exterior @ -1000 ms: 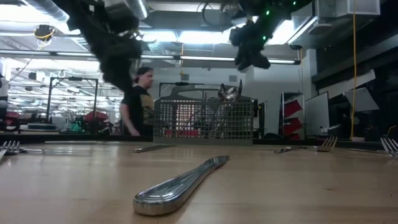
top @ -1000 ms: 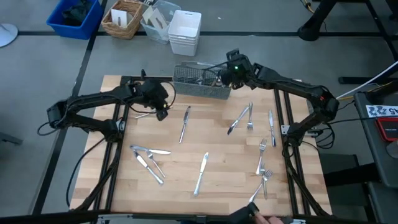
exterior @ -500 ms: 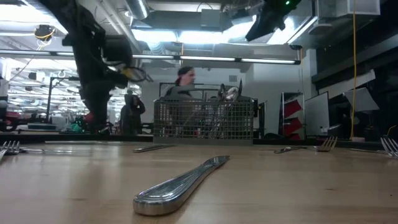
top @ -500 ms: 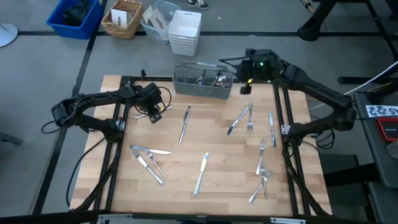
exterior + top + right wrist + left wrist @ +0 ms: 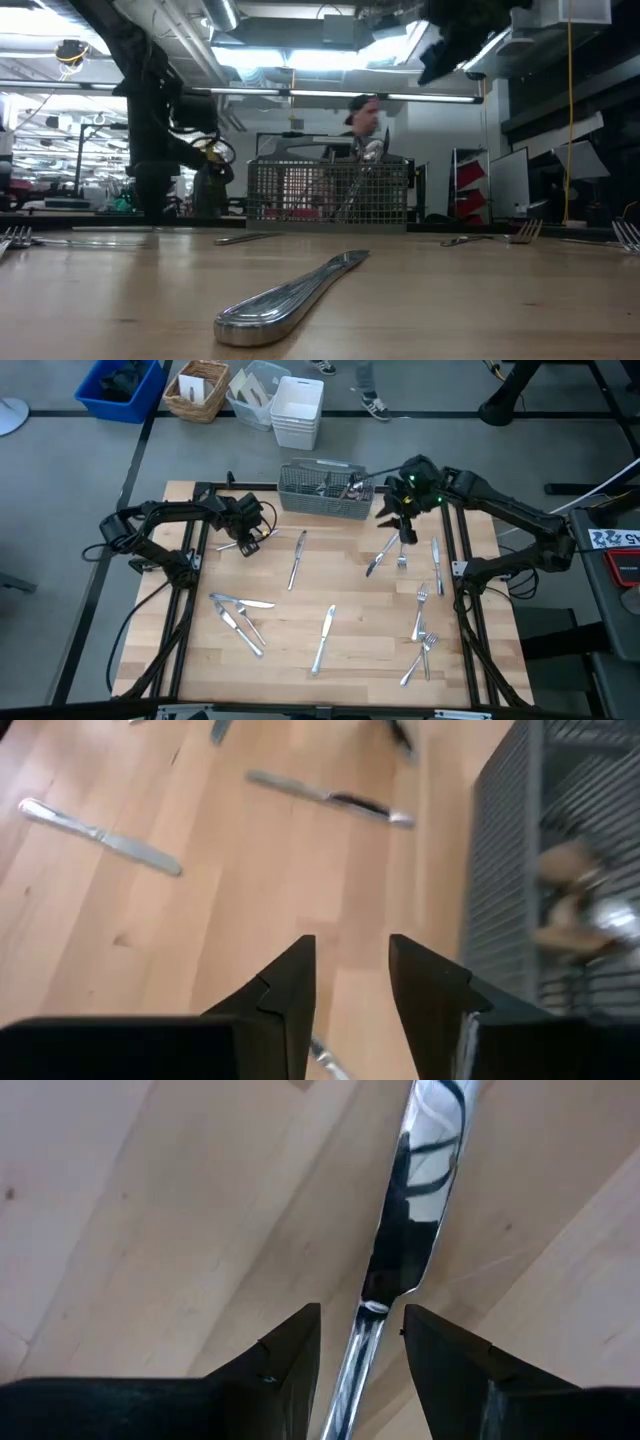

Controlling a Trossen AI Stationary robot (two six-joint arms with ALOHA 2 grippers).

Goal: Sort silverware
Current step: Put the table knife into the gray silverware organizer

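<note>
Here you see the left gripper [image 5: 360,1365] low over the table [image 5: 360,650] near the caddy [image 5: 322,493], fingers parted astride a table knife [image 5: 415,1190], not clamped. The right gripper [image 5: 350,985] hovers beside the caddy, parted, empty. Remaining silverware [image 5: 325,635] lies scattered across the boards.
</note>
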